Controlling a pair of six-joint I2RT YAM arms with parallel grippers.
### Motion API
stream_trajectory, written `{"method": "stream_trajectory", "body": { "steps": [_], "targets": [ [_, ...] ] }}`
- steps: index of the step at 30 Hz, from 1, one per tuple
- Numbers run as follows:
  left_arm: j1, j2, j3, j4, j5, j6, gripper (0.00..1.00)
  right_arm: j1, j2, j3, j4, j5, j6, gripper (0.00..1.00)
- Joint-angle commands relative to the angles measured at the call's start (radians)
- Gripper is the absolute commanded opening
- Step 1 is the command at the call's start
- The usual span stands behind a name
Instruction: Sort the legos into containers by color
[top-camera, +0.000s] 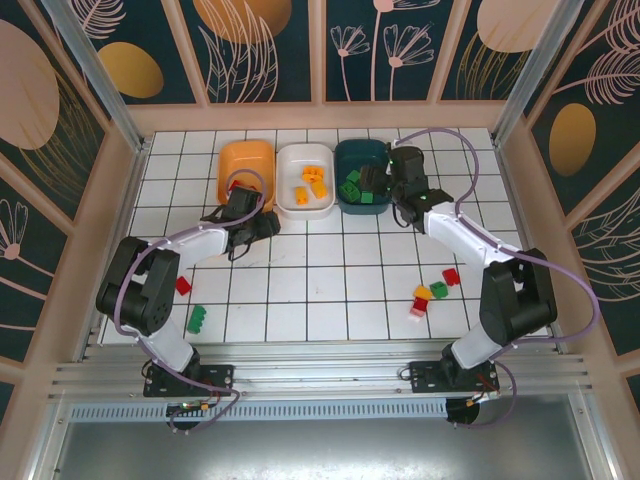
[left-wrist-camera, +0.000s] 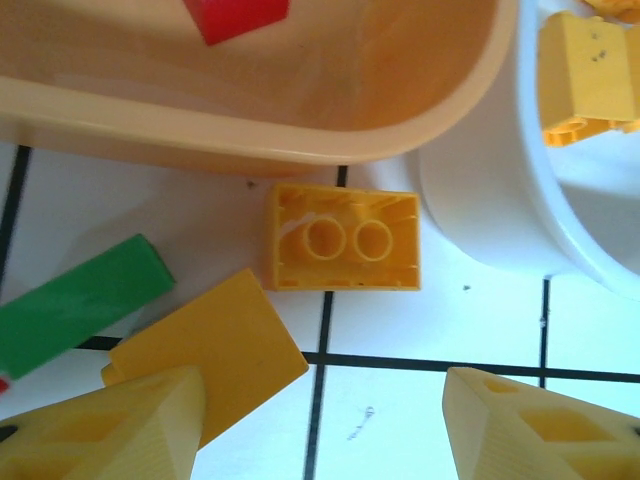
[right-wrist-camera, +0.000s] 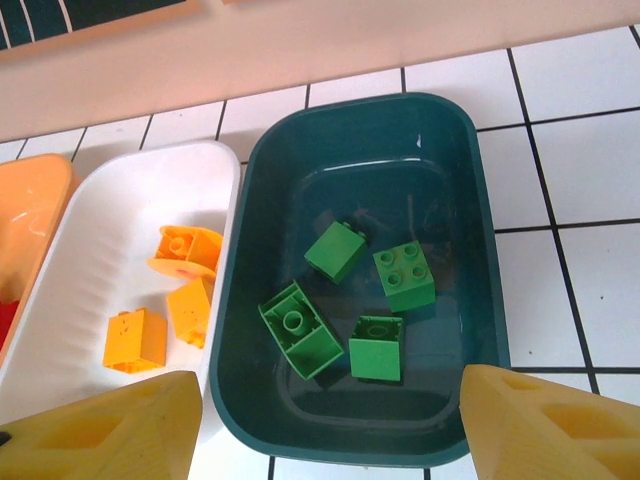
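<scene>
My left gripper (left-wrist-camera: 320, 425) is open and holds nothing. The upside-down yellow brick (left-wrist-camera: 343, 238) lies on the table (left-wrist-camera: 430, 420) just far of it, long side running left to right. The white tray (left-wrist-camera: 470, 190) sits just right of the brick. A second yellow brick (left-wrist-camera: 205, 345) hides partly under its left finger (left-wrist-camera: 110, 430). My right gripper (right-wrist-camera: 325, 420) hangs open, empty, over the teal tray (right-wrist-camera: 390, 160).

Left arm (top-camera: 195, 241) stretched forward, jaws apart; right arm (top-camera: 455, 228) likewise, jaws seemingly empty.

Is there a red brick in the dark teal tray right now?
No, the dark teal tray holds only green bricks, four of them.
</scene>
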Motion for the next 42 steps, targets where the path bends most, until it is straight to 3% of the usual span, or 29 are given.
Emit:
{"method": "stream_trajectory", "body": {
  "steps": [1,13,16,22,27,33,37,42],
  "targets": [
    [-0.039,0.003,-0.03,-0.006,0.062,-0.039,0.64,0.008,-0.04,-0.025,0.029,0.017,0.025,0.7],
    [-0.135,-0.091,0.039,-0.047,0.16,-0.146,0.66,0.009,-0.065,-0.049,0.034,0.017,0.027,0.7],
    [-0.135,-0.089,0.078,-0.099,0.086,-0.081,0.69,0.01,-0.07,-0.056,0.036,0.015,0.028,0.7],
    [-0.135,-0.005,0.143,-0.205,-0.186,0.068,0.71,0.011,-0.083,-0.093,0.052,-0.009,0.041,0.71],
    [-0.135,0.077,0.164,-0.219,-0.292,0.125,0.71,0.016,-0.093,-0.12,0.053,-0.012,0.047,0.71],
    [-0.136,0.148,0.171,-0.226,-0.33,0.12,0.69,0.017,-0.128,-0.148,0.052,-0.006,0.051,0.71],
    [-0.136,0.16,0.148,-0.185,-0.297,0.126,0.65,0.018,-0.145,-0.159,0.049,-0.003,0.051,0.72],
    [-0.135,0.158,0.119,-0.109,-0.261,0.127,0.51,0.019,-0.153,-0.162,0.048,-0.014,0.05,0.67]
  ]
}}
